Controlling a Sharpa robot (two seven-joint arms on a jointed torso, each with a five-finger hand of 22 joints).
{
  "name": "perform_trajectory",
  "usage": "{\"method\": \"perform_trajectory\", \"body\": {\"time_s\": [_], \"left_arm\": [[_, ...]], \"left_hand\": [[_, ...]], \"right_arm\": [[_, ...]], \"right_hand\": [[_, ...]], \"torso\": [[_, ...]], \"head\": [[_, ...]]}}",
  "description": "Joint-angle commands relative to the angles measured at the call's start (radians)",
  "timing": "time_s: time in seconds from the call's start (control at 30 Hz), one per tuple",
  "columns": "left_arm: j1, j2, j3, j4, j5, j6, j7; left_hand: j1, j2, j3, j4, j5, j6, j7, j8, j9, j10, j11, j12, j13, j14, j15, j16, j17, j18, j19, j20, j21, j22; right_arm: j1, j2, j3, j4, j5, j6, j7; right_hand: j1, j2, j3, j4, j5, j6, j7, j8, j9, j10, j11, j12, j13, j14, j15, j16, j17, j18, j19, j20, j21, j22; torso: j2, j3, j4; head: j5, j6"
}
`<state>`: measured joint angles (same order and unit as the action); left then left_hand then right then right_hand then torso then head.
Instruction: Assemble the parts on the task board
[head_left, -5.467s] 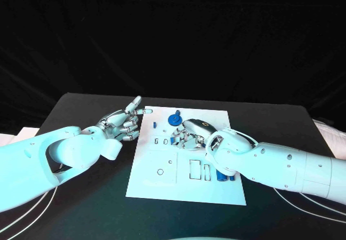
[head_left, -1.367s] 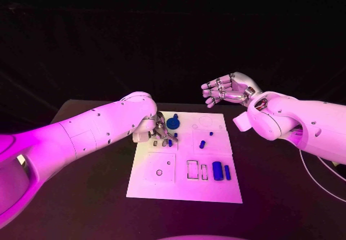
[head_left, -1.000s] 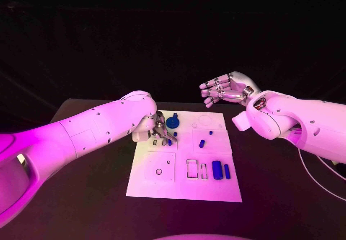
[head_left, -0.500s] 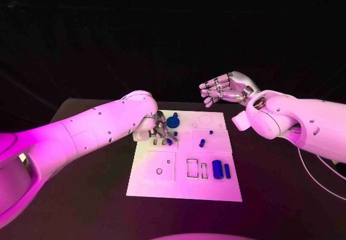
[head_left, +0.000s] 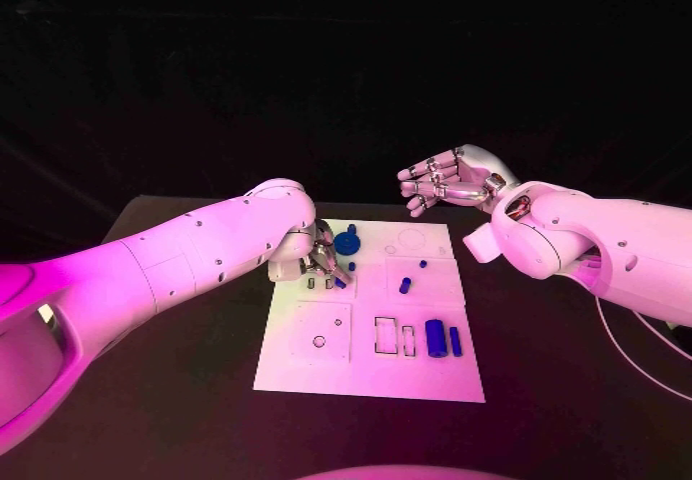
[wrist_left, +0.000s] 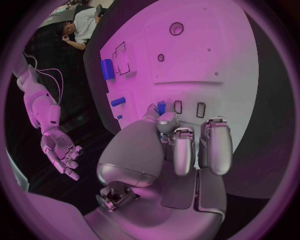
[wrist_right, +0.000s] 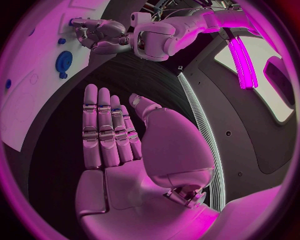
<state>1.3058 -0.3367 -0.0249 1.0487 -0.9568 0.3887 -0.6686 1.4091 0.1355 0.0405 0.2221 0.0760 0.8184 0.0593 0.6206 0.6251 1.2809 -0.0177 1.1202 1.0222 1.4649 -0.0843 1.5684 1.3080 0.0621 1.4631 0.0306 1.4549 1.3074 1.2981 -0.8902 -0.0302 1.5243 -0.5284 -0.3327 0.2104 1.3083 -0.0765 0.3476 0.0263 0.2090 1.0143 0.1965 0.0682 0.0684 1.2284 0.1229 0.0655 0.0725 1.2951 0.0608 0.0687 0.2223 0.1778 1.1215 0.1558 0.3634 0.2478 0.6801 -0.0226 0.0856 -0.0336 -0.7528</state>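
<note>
A flat white task board (head_left: 368, 370) lies mid-way on the black surface (head_left: 173, 400), scored with rectangular and round outlines. The left robot hand (head_left: 315, 262), metallic fingers curled down, pinches a small blue part (wrist_left: 161, 108) over the board's slots. A round blue gear (head_left: 348, 243) and cylinders (head_left: 434, 338) sit nearby. The right robot hand (head_left: 450, 180) hovers beyond the board, fingers spread, holding nothing.

1 white task board (head_left: 368, 370) on 1 black table (head_left: 577, 400). Blue parts: 1 gear (head_left: 348, 244), 2 long pegs (head_left: 434, 338), approx 5 small ones (head_left: 405, 285). 2 hands (head_left: 450, 180).
</note>
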Motion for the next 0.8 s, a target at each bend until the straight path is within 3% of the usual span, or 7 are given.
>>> {"method": "perform_trajectory", "body": {"time_s": [0.03,0.07,0.1,0.23,0.53,0.7,0.8], "left_arm": [[-0.002,-0.003,-0.001,0.004,0.025,-0.001,0.021],[-0.003,-0.005,-0.001,0.005,0.029,-0.003,0.022],[-0.003,-0.009,-0.001,0.008,0.033,-0.006,0.022],[-0.003,-0.029,0.000,0.026,0.043,-0.028,0.025],[-0.002,-0.100,0.003,0.099,0.048,-0.176,0.048],[-0.002,-0.128,0.002,0.128,0.037,-0.209,0.059],[-0.002,-0.137,-0.006,0.133,0.032,-0.218,0.063]], "left_hand": [[-0.099,-0.099,0.410,-0.215,0.009,0.005,0.006,0.001,0.017,0.006,0.004,-0.005,-0.003,0.106,0.016,0.002,0.263,-0.017,0.019,0.006,-0.006,0.070],[-0.138,-0.126,0.494,-0.218,0.013,0.008,0.004,0.008,0.028,0.009,0.005,-0.004,-0.003,0.106,0.023,0.002,0.263,-0.015,0.019,0.002,-0.006,0.070],[-0.153,-0.143,0.525,-0.224,0.012,0.006,0.009,0.011,0.034,0.010,0.004,-0.004,-0.003,0.106,0.013,0.002,0.263,-0.017,0.019,0.008,-0.006,0.070],[-0.217,-0.183,0.641,-0.236,0.013,0.005,0.007,0.028,0.061,0.017,0.005,0.000,-0.003,0.106,0.014,0.002,0.263,-0.017,0.020,0.006,-0.006,0.073],[-0.270,-0.203,0.721,-0.243,0.028,0.005,0.001,0.054,0.093,0.016,0.001,-0.013,-0.021,0.106,0.008,0.002,0.263,-0.018,0.023,0.004,-0.002,0.080],[-0.278,-0.212,0.742,-0.251,0.045,0.004,-0.001,0.064,0.103,0.019,-0.001,-0.013,-0.022,0.106,0.006,0.002,0.263,-0.020,0.026,0.002,0.001,0.086],[-0.279,-0.213,0.745,-0.253,0.046,0.004,-0.001,0.065,0.104,0.020,-0.001,-0.013,-0.022,0.106,0.006,0.002,0.263,-0.020,0.027,0.002,0.002,0.088]], "right_arm": [[-0.001,0.002,0.000,-0.001,-0.012,0.024,-0.006],[-0.002,0.003,0.000,-0.001,-0.012,0.025,-0.006],[-0.002,0.003,0.000,-0.001,-0.012,0.026,-0.007],[-0.003,0.004,-0.001,-0.002,-0.012,0.029,-0.008],[-0.005,0.003,-0.002,-0.005,-0.015,0.023,-0.006],[-0.007,0.001,-0.002,-0.004,-0.020,0.032,-0.012],[-0.007,0.000,-0.002,-0.004,-0.027,0.033,-0.016]], "right_hand": [[-0.007,-0.002,-0.002,-0.002,0.004,-0.008,-0.001,-0.003,-0.001,-0.006,-0.001,0.000,-0.001,-0.005,0.003,-0.005,-0.001,0.004,0.006,0.002,-0.004,-0.001],[-0.007,-0.002,-0.002,-0.002,0.004,-0.008,-0.001,-0.003,-0.001,-0.006,-0.001,0.000,-0.001,-0.005,0.003,-0.005,-0.001,0.004,0.006,0.002,-0.004,-0.001],[-0.007,-0.003,-0.003,-0.002,0.004,-0.008,-0.001,-0.003,-0.001,-0.006,-0.001,-0.001,-0.001,-0.005,0.003,-0.005,-0.002,0.004,0.006,0.002,-0.005,-0.002],[-0.007,-0.003,-0.003,-0.002,0.004,-0.008,-0.001,-0.003,-0.001,-0.006,-0.001,-0.001,-0.001,-0.005,0.003,-0.005,-0.002,0.004,0.006,0.002,-0.005,-0.002],[-0.008,-0.005,-0.006,-0.002,0.005,-0.011,0.000,-0.003,-0.001,-0.008,0.000,-0.001,-0.003,-0.007,0.004,-0.005,-0.005,0.004,0.006,0.003,-0.009,-0.005],[-0.010,-0.007,-0.010,-0.003,0.006,-0.018,0.003,-0.004,-0.002,-0.015,0.004,-0.002,-0.006,-0.013,0.007,-0.006,-0.011,0.003,0.005,0.006,-0.016,-0.010],[-0.011,-0.007,-0.012,-0.003,0.007,-0.022,0.005,-0.004,-0.002,-0.020,0.005,-0.002,-0.007,-0.016,0.008,-0.006,-0.014,0.003,0.005,0.007,-0.020,-0.013]], "torso": [[-0.001,-0.0001,0.0012],[-0.001,0.0002,0.0012],[0.000,0.0003,0.0009],[0.000,0.0012,0.0012],[0.000,0.0010,0.0039],[0.002,0.0026,0.0034],[0.001,0.0027,0.0036]], "head": [[0.001,-0.001],[0.001,-0.001],[0.001,-0.001],[0.002,-0.001],[0.003,-0.002],[0.002,-0.002],[0.003,-0.003]]}}
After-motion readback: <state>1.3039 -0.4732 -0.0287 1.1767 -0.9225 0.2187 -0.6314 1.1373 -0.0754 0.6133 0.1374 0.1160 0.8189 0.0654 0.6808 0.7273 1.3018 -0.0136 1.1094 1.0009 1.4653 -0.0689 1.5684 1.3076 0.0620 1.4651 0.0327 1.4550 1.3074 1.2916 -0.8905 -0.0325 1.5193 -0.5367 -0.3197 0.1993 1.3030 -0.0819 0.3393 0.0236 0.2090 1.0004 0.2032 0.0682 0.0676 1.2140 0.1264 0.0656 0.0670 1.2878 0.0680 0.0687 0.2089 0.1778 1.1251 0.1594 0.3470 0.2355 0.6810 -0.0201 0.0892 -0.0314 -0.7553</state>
